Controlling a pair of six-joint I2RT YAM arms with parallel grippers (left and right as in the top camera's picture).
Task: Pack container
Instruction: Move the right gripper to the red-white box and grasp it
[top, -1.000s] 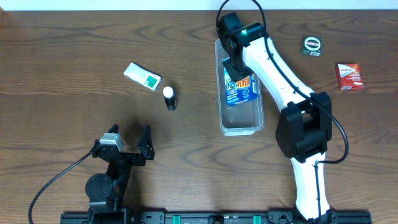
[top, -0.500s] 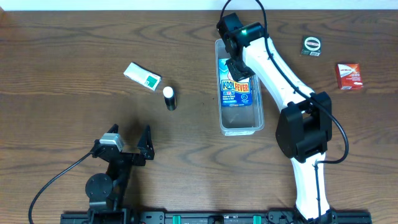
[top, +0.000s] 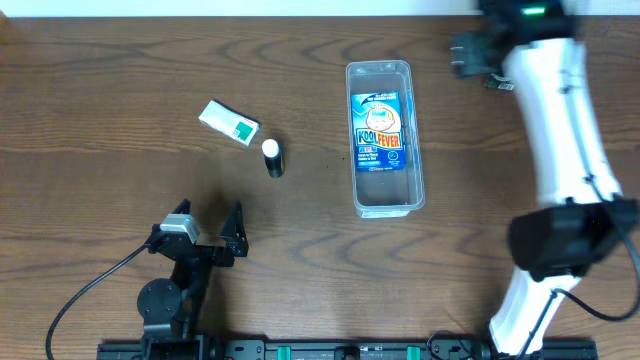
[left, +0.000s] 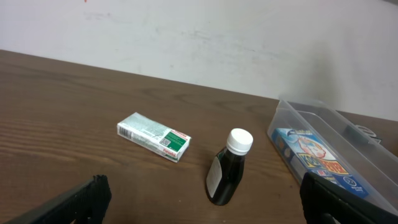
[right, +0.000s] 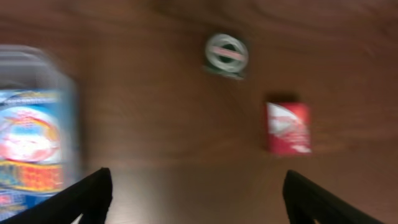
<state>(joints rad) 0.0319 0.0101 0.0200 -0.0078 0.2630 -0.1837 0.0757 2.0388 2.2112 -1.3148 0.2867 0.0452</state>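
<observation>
The container (top: 385, 207), a clear long bin, stands right of the table's middle with a blue Kool Fever packet (top: 380, 132) lying flat inside. In the left wrist view the container (left: 292, 116) and its packet (left: 314, 157) sit at the right. My right gripper (top: 466, 53) hovers beyond the container's far right corner, open and empty. The blurred right wrist view has the right gripper (right: 198, 196) over bare wood, with the container (right: 43, 68) at the left edge. My left gripper (top: 206, 232) rests open near the front left, the same gripper (left: 202, 194) empty in its wrist view.
A white and green box (top: 229, 122) and a dark bottle with a white cap (top: 272, 158) lie left of the container. A small dark green box and a red box (right: 288, 127) lie to its right; in the overhead view my right arm (top: 560, 130) covers them.
My right gripper opened after nudging the blue packet, which now lies flat in the container. That arm swung away to the right. The left arm has not moved.
</observation>
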